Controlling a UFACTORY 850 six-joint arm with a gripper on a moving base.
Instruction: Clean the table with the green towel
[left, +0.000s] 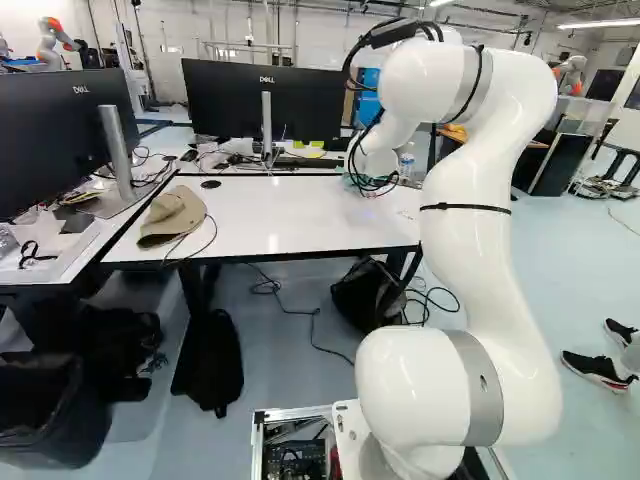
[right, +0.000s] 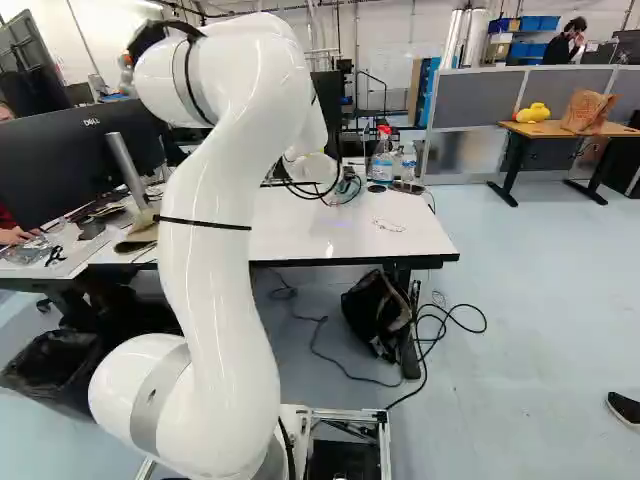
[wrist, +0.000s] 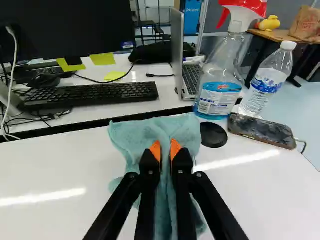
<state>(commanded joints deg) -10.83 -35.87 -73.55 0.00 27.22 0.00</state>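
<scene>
from where i stand, the white arm (right: 225, 230) reaches out over the white worktop (wrist: 45, 175), and at its end the black gripper (right: 348, 186) has its two fingers closed on the green towel (wrist: 185, 132). the cloth is pinched between the orange pads (wrist: 156, 149), with loose folds fanning out ahead of them and more hanging beneath the fingers.

call straight ahead of the gripper twelve o'clock. at two o'clock, just beside the towel, lies a flat black disc (wrist: 213, 134). beyond it, at one o'clock, a spray bottle (wrist: 220, 90) with a red and white head stands upright, blue liquid at its bottom. a clear bottle (wrist: 265, 82) with a white cap stands beside it, a bit nearer two o'clock, and a dark phone (wrist: 262, 131) lies flat in front of that bottle.

past the dark edge of the worktop, at eleven o'clock, there's a black keyboard (wrist: 95, 94) on a second worktop (wrist: 160, 102), with yellow notes (wrist: 102, 59) behind it. an open laptop (wrist: 192, 75) sits toward one o'clock. over at nine o'clock, well apart from the towel, a tan cap (left: 172, 215) rests on the white worktop.
</scene>
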